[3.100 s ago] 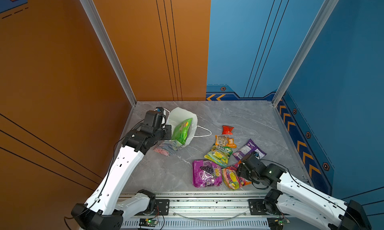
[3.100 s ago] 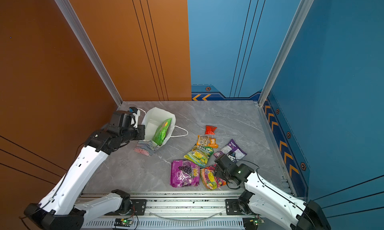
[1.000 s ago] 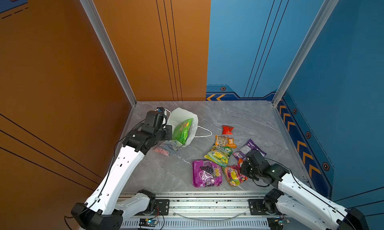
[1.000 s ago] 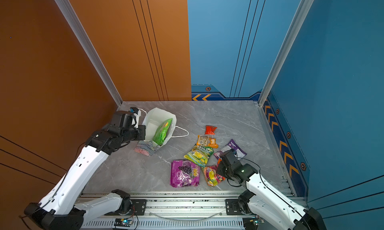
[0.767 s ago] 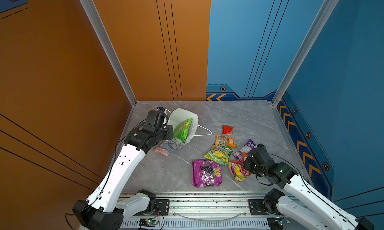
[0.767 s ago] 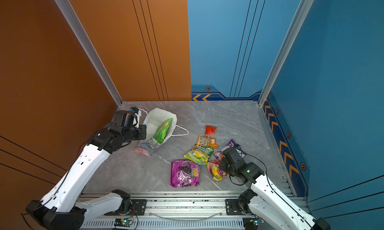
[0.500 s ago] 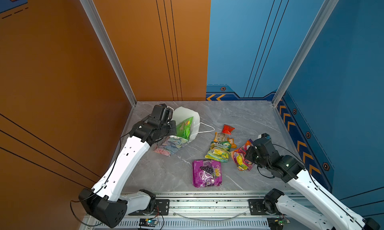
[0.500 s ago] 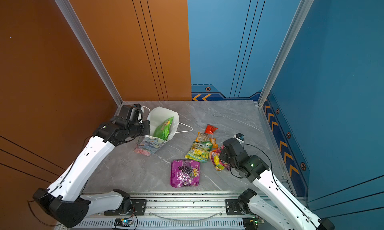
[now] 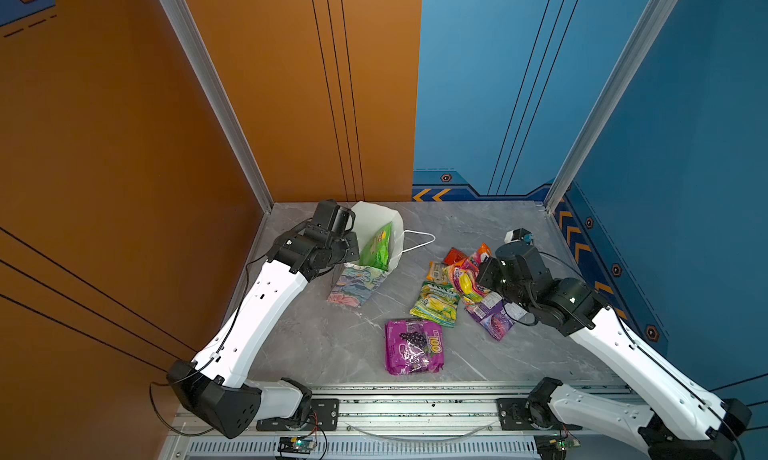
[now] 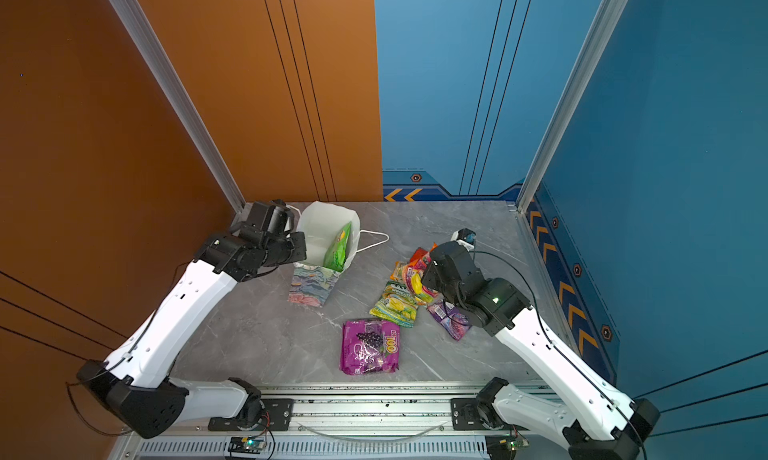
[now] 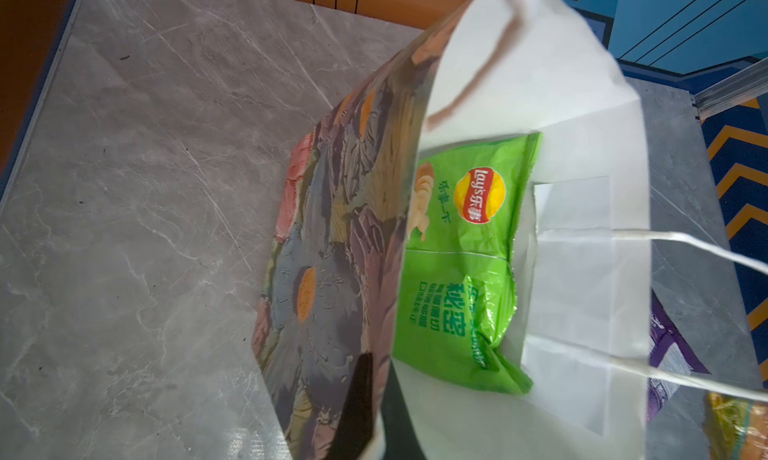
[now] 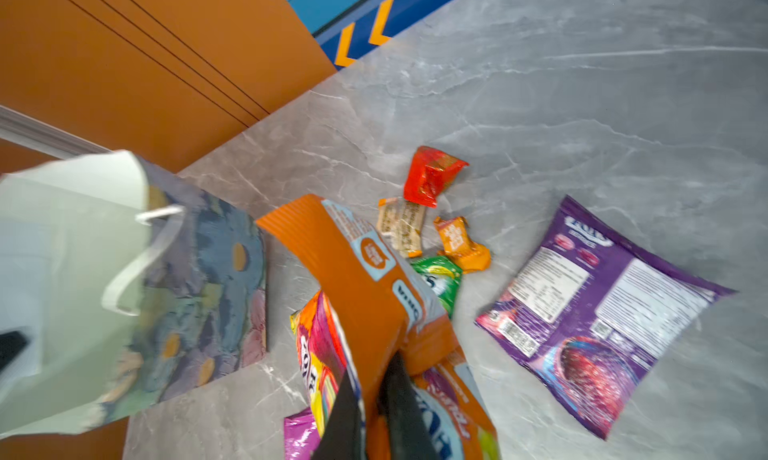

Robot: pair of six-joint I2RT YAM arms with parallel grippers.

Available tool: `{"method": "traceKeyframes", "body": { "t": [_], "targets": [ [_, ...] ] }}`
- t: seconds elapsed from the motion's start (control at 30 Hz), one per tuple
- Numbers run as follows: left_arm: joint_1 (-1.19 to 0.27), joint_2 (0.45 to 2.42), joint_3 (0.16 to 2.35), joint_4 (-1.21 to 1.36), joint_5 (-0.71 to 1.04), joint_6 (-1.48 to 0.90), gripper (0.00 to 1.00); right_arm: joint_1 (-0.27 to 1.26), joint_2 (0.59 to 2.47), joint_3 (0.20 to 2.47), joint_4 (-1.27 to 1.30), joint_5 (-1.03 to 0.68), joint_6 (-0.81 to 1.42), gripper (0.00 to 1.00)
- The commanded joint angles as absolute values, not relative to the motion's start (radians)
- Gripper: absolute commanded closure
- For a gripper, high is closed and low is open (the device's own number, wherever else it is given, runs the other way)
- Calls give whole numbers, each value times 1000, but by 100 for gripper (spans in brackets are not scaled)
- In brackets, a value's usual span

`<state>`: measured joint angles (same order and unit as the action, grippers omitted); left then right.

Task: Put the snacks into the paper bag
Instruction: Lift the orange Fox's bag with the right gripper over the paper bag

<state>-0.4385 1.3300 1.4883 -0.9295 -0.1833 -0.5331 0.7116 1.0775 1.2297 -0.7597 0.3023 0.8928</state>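
The paper bag [image 9: 360,285] [image 10: 316,285] stands at the back left, floral outside, white inside [image 11: 582,271]. My left gripper [image 9: 348,246] [image 11: 376,368] is shut on its near rim and holds the mouth open. A large green packet [image 9: 377,246] [image 11: 461,250] sits inside. My right gripper [image 9: 482,273] [image 12: 372,366] is shut on the orange-red FOX'S packet [image 9: 465,277] [image 12: 353,279], held above the other snacks, right of the bag. On the table lie the magenta grape packet [image 9: 413,345], the yellow-green lemon packet [image 9: 434,304], the purple packet [image 12: 602,304], a small red one [image 12: 430,175] and small orange ones [image 12: 459,242].
A white cord handle [image 9: 419,239] of the bag trails onto the grey marble tabletop [image 9: 316,337]. An orange wall closes the left, a half orange, half blue wall the back, a blue wall the right. A metal rail [image 9: 415,408] runs along the front edge.
My right gripper has lifted the orange-red packet from the front of the table and carried it back, over the other snacks. My left arm has shifted the bag slightly toward the back.
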Motion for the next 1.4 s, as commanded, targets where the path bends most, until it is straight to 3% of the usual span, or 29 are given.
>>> {"method": "traceKeyframes", "body": {
  "t": [0.0,0.37,0.63,1.37],
  "targets": [
    [-428,1288,1447,-888,-192,-562,100,777,1144,1365,-694,380,857,100],
    [-425,1189,1365,-857,-271,-607,100,945,1482,1752,-678,388,823,100],
    [-424,1177,1352,-846,-263,-612,100,973,1710,2017,-741,371,828,100],
    [-420,1167,1316,-791,-183,-606,100,992,1986,2194,-741,411,944,100]
  ]
}}
